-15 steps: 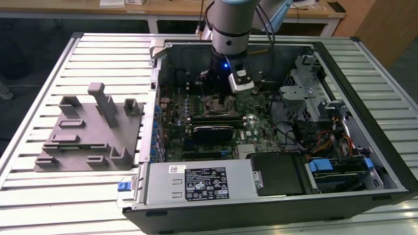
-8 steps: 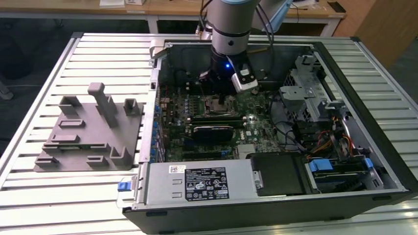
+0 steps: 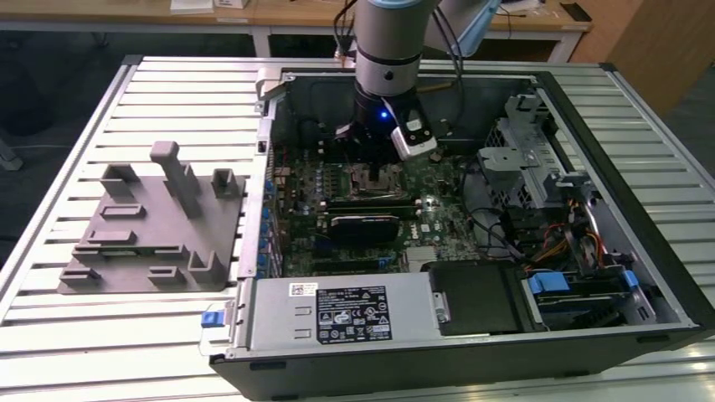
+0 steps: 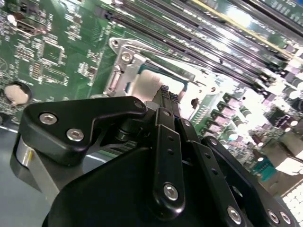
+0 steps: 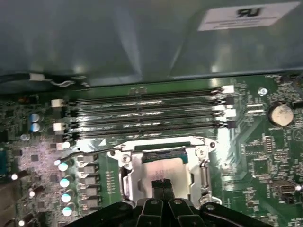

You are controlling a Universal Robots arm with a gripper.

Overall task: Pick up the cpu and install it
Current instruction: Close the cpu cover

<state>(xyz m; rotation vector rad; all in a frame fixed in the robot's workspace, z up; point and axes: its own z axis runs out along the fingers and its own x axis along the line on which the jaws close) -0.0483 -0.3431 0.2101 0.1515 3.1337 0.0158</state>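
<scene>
Seeing tool (image 5: 161, 183) clenched, fingertips together, right over the cpu (image 5: 161, 166); I can't tell if they touch. Cpu lies flat inside socket frame (image 5: 124, 177) on motherboard (image 5: 265, 161), in PC case (image 3: 581, 109) on counter (image 3: 167, 100).

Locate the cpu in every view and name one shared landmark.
Exterior view: too small to tell, inside the socket frame under the arm.
First wrist view: cpu in that frame, at the pincer.
Second wrist view: cpu, pale, within the frame.
Shared landmark: the socket frame.
</scene>
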